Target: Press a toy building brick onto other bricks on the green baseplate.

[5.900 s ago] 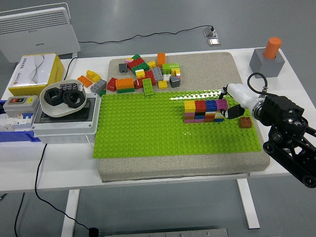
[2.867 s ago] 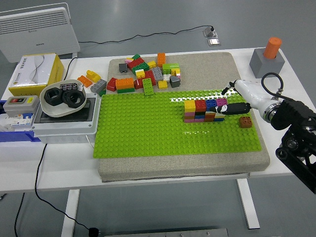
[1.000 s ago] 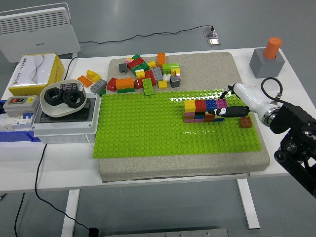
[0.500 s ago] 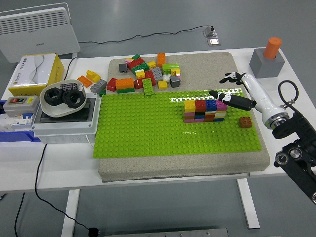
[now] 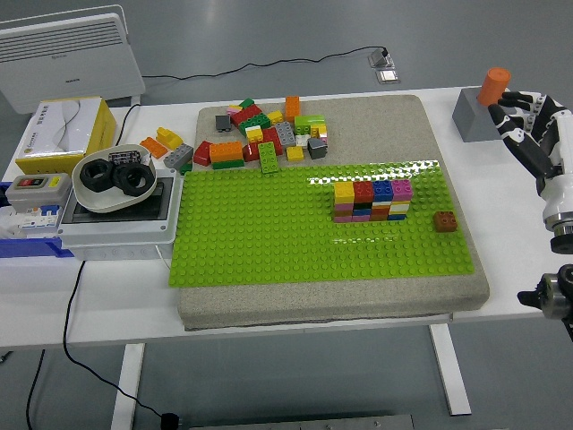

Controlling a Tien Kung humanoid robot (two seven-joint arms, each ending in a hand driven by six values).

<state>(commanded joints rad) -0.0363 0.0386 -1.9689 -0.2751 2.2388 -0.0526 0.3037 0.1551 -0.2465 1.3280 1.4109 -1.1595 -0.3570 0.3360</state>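
A green baseplate (image 5: 269, 233) lies on a beige mat. On its right part stands a small wall of stacked bricks (image 5: 372, 202), with yellow, red, blue and magenta bricks (image 5: 402, 187) along the top. A brown brick (image 5: 445, 220) sits alone on the plate to the right of the wall. My right hand (image 5: 528, 130) is raised at the picture's right edge, well away from the plate, fingers half closed and empty. The left arm does not show.
A pile of loose bricks (image 5: 260, 134) lies on the mat behind the plate. A grey block with an orange cylinder (image 5: 483, 103) stands at the far right. A grey box with a bowl of black rings (image 5: 112, 184), a yellow box (image 5: 67, 130) and cables are at the left.
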